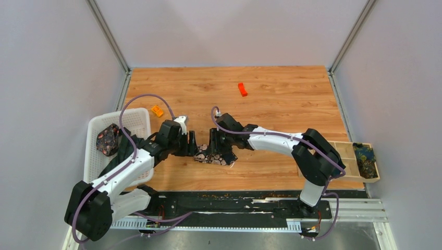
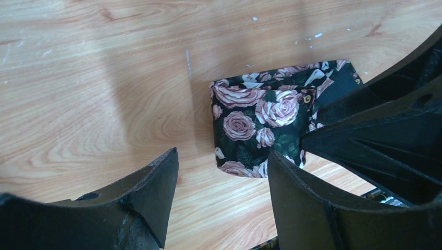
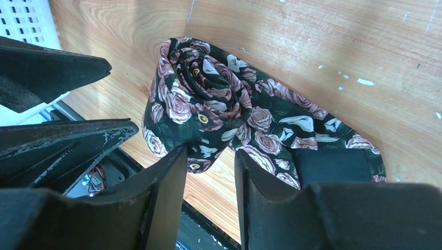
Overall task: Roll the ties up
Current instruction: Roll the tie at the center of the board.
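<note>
no legible text, labels, brands, numbers or signs in any view; nothing printed can be read

Pale grey walls (image 1: 52, 52) with metal corner posts (image 1: 107, 34) enclose a light wooden tabletop (image 1: 281, 112).

The tie (image 3: 219, 104) is black, printed with dusty-pink roses, white lilies and dark green leaves. The table (image 1: 281, 94) is honey-coloured wood grain flecked with white. The red-orange block (image 1: 242, 89) is plain, as are the yellow-orange block (image 1: 156, 110) and the white basket (image 1: 93, 156).
</note>
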Robot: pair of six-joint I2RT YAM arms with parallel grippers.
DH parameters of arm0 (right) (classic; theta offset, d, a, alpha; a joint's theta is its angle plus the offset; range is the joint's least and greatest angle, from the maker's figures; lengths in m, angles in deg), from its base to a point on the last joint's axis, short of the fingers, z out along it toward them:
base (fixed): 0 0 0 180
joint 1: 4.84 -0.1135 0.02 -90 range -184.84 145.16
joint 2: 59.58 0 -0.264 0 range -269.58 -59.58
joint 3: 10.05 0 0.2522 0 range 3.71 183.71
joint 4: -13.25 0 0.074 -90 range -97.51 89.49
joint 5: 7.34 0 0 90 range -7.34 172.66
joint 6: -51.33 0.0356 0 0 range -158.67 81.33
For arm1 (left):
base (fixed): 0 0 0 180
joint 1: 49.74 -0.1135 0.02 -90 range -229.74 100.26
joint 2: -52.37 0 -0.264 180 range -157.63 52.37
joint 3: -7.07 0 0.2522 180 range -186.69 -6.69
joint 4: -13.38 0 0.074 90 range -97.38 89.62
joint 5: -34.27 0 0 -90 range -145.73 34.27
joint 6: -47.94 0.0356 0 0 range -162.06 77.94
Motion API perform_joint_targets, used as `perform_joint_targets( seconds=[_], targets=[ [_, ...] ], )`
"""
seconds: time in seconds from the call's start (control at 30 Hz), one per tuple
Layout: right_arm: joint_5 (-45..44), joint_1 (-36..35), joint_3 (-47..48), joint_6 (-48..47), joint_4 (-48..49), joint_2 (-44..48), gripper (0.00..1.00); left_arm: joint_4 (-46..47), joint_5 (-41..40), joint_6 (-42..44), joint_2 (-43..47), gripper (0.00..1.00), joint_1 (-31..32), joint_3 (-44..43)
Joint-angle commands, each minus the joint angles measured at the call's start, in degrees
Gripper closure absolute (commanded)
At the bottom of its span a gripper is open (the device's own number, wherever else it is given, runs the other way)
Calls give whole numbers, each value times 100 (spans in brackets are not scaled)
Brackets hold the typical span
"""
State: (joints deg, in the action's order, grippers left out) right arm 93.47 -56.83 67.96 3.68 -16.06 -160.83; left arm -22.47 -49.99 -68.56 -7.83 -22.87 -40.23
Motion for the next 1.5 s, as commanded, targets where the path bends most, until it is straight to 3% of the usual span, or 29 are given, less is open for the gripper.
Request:
perform_joint_targets(
  seconds=[0.0, 0.4, 1.47],
  targets=[
    [-122, -22, 150, -39, 107, -79, 63, 432, 317, 8, 2, 29, -29, 33],
    [-162, 13, 82, -140, 61, -158, 72, 760, 537, -4, -257, 29, -33, 206],
    [-183, 165, -112, -286, 10, -197, 76, 2028, 1257, -178, -1397, 32, -33, 440]
  ],
)
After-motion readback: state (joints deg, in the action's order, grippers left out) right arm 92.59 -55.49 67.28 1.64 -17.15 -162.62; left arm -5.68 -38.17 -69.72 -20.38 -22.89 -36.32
